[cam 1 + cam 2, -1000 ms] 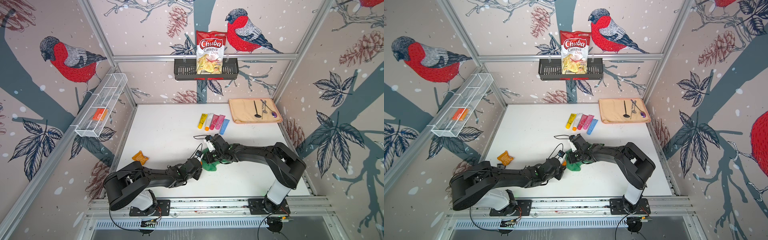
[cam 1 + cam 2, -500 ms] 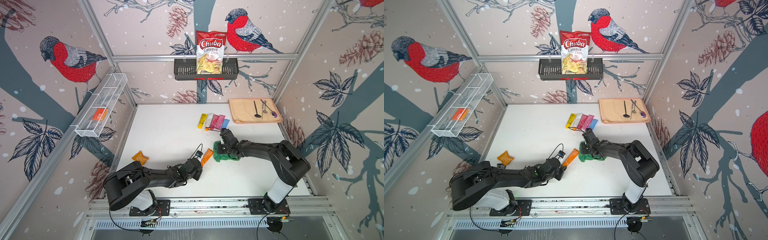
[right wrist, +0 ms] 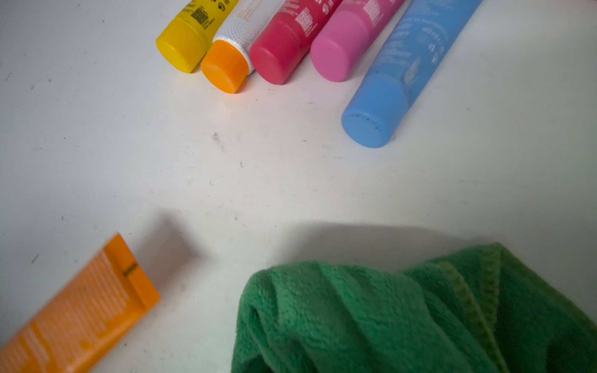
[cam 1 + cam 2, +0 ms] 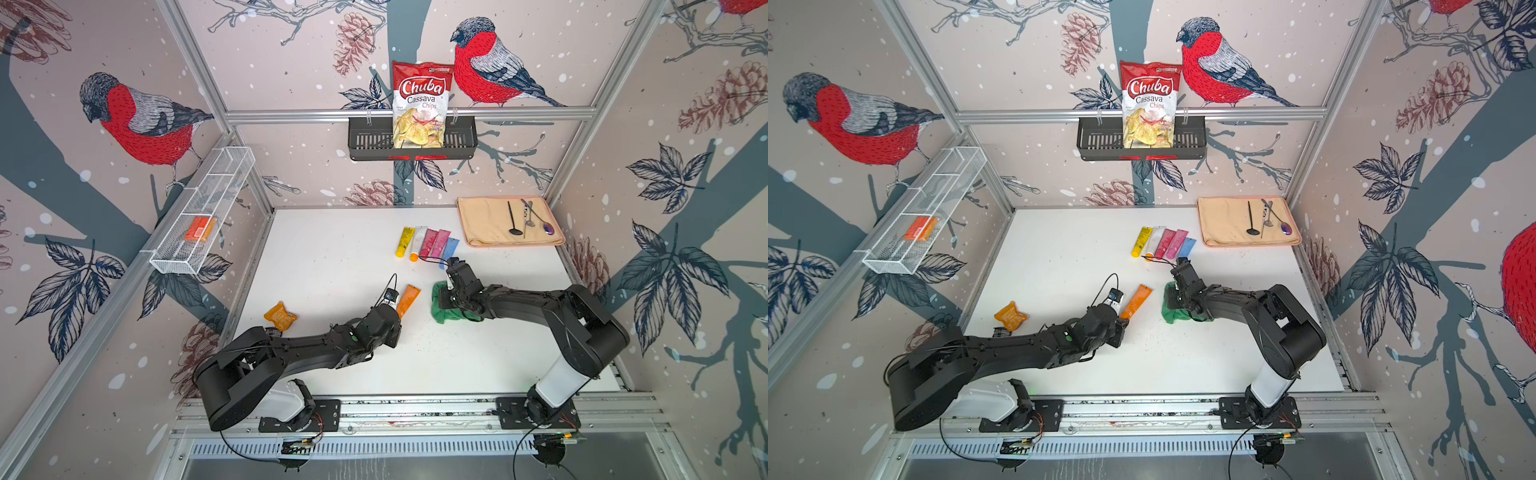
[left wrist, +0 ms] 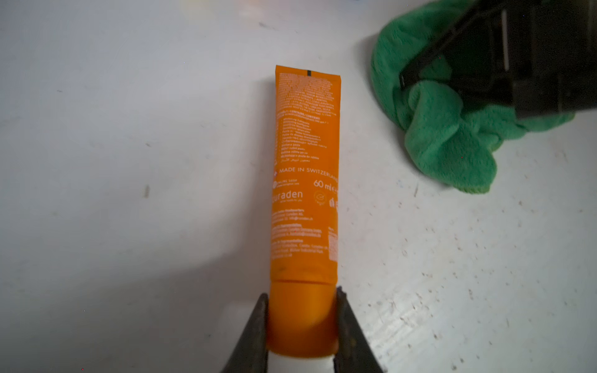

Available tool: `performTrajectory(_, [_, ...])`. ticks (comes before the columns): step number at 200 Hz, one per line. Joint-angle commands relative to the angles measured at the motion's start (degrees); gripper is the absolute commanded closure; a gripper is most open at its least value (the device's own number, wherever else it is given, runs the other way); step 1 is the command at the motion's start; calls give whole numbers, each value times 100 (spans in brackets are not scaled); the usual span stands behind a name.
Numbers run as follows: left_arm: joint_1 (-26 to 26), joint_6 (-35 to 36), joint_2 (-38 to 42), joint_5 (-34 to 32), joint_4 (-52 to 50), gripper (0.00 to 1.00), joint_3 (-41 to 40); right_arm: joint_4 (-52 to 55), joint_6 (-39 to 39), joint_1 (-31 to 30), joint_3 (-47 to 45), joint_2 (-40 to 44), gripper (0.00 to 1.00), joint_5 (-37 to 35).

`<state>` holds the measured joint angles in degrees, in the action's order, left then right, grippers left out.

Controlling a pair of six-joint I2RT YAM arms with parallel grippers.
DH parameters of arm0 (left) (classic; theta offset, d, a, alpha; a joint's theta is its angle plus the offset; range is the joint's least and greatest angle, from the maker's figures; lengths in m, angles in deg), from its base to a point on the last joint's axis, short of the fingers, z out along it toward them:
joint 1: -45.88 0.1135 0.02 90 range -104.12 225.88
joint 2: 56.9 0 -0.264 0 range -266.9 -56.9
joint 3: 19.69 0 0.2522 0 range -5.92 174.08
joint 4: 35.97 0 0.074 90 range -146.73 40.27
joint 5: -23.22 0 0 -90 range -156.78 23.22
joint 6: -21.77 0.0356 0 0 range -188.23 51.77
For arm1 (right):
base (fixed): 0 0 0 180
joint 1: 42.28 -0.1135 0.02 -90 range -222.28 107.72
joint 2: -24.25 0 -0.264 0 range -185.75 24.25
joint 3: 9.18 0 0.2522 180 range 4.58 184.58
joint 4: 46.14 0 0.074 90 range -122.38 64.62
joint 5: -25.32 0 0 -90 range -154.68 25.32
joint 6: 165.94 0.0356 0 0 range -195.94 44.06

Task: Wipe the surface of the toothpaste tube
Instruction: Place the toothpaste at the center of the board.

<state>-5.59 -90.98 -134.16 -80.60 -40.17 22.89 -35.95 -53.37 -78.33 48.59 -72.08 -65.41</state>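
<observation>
Orange toothpaste tube (image 5: 305,181) reaches out over the white table (image 4: 332,249), its cap pinched by the barely parted left gripper (image 5: 302,298), just apart from the green cloth (image 5: 449,142) that the fully closed right gripper (image 4: 451,287) seems to pinch. Held only by the cap, the tube may swivel or buckle under wiping.

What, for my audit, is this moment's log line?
left gripper: jaws on orange tube | right gripper: jaws on green cloth | cloth off tube
</observation>
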Motion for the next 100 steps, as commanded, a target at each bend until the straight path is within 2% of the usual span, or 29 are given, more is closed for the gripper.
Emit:
performTrajectory(1, [250, 75, 252, -323, -213, 100, 218, 456, -114, 59, -76, -25, 98, -243])
performTrajectory(53, [1278, 542, 139, -84, -424, 100, 1109, 325, -153, 90, -236, 161, 97, -146])
performTrajectory(81, [1932, 779, -449, 414, -313, 100, 1756, 261, -149, 98, -314, 229, 97, -130])
performTrajectory(100, [2168, 915, -1016, 762, -289, 100, 2347, 282, -169, 85, -273, 162, 97, -106])
